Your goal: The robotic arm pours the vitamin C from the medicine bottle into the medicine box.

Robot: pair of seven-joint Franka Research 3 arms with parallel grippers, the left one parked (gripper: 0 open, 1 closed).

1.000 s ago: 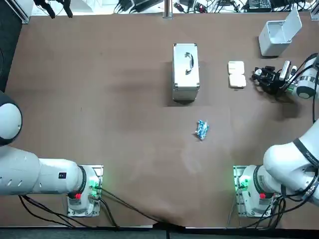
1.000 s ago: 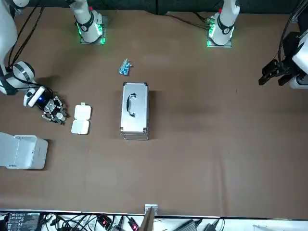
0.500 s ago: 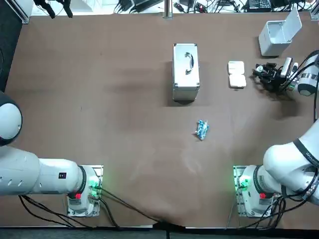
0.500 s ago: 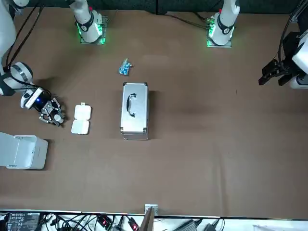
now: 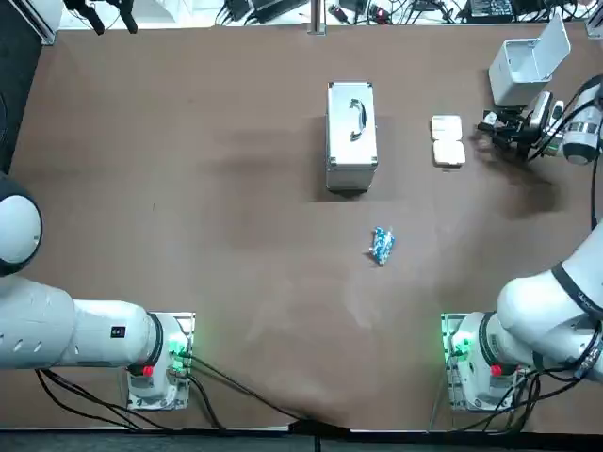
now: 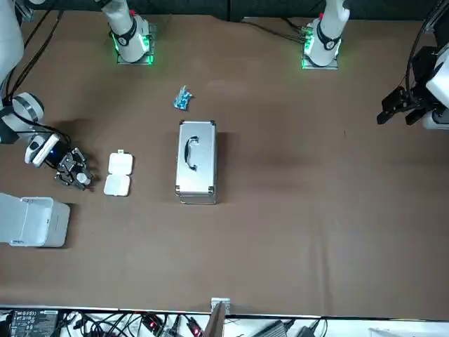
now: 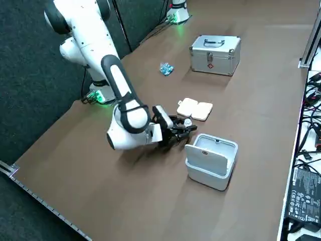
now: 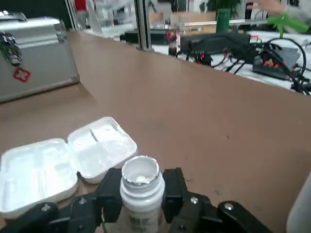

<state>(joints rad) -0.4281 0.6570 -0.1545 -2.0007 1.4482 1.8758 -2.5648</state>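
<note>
Right arm point(image 5: 551, 311) stretched to the top view's upper right, wrist low, right gripper point(image 5: 494, 128) sideways, fingers clamping a bottle point(image 8: 140, 180)

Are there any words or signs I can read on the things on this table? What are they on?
A red cross sign, no words: on the side of the silver case.
Label on the medicine bottle, gripped in the right hand next to the open white medicine box: too blurred to read.
Nothing else on the table shows readable writing.
</note>
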